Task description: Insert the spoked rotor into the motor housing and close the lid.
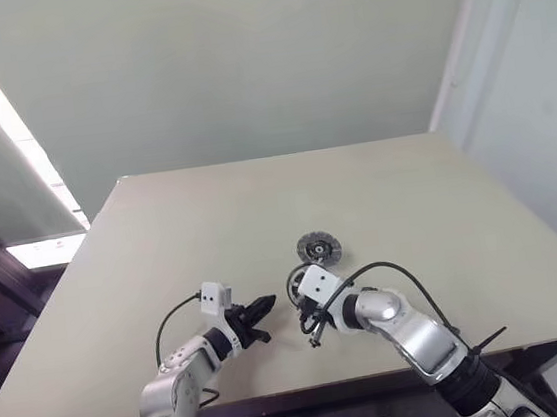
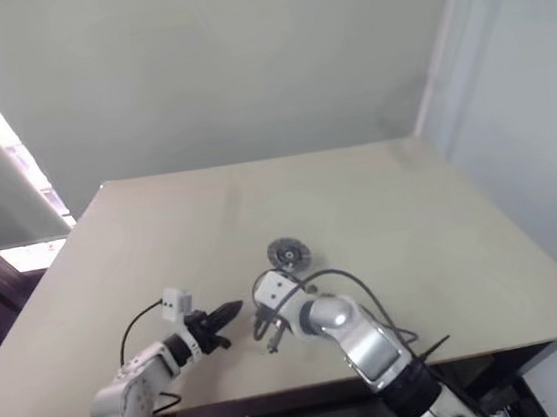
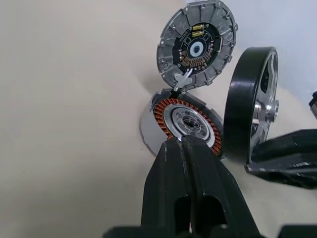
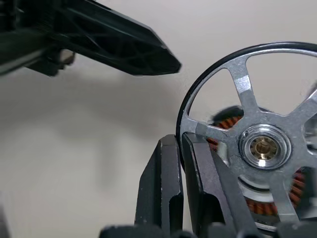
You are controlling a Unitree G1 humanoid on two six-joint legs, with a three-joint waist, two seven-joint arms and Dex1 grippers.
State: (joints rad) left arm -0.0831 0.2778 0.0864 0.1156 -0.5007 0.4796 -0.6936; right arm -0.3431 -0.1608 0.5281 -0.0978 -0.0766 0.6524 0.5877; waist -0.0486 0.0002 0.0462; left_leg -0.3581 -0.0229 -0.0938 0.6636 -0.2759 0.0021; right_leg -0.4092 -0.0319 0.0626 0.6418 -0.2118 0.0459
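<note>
Spoked rotor (image 3: 250, 106) just right of motor housing (image 3: 185, 124)

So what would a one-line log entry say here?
right gripper: shut on silver spoked rotor, on edge | left gripper: shut, empty | copper-wound motor housing: on table | ribbed grey lid: open

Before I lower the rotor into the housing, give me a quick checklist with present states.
1. Right gripper shut on the silver spoked rotor with dark rim: ok.
2. Rotor clear of the tan table, held on edge: ok.
3. Copper-wound round motor housing open, with nothing inside: ok.
4. Dark grey ribbed lid tilted up behind the housing, out of the way: ok.
5. Left gripper shut, close in front of the housing: not ok, it may obstruct.
6. Rotor flat and centred over the housing: not ok, it stands beside it.
</note>
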